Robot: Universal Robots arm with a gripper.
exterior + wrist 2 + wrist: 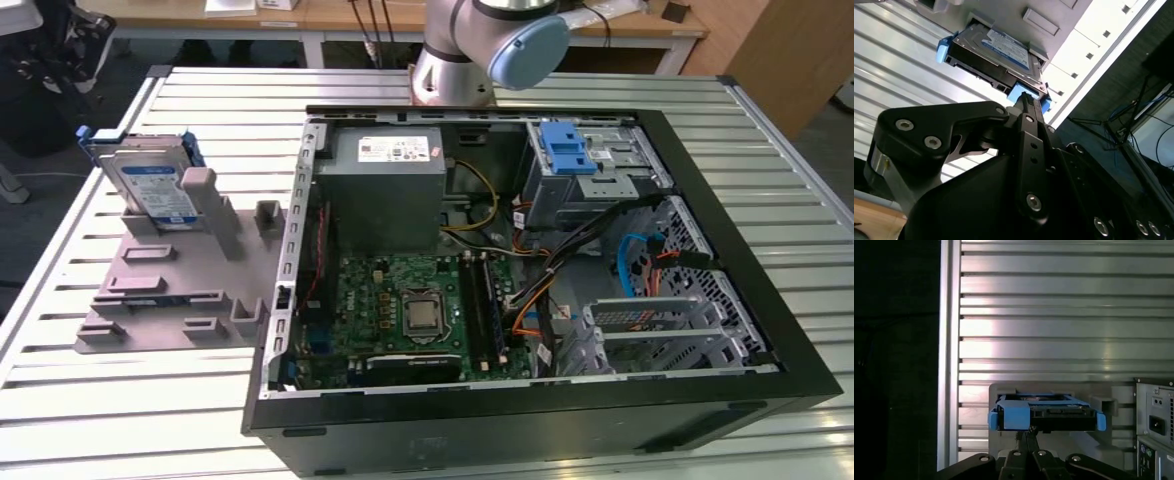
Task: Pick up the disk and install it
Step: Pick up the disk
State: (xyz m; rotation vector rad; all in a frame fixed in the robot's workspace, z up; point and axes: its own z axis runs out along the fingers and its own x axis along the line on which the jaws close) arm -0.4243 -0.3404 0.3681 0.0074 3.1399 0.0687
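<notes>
— On the slatted metal table (134, 420), where is the disk (150, 185) found?
— It is stood upright on its edge in the grey holder (160, 300), at the exterior view's left, just beside the open computer case (534, 430). In both wrist views it is seen from its blue-framed end.
— How is the gripper (1026, 434) seen?
— Its jaws are closed together and nothing is gripped between them. The disk is not held; in both wrist views the gripper's tip is only lined up with the blue edge of the disk.
</notes>
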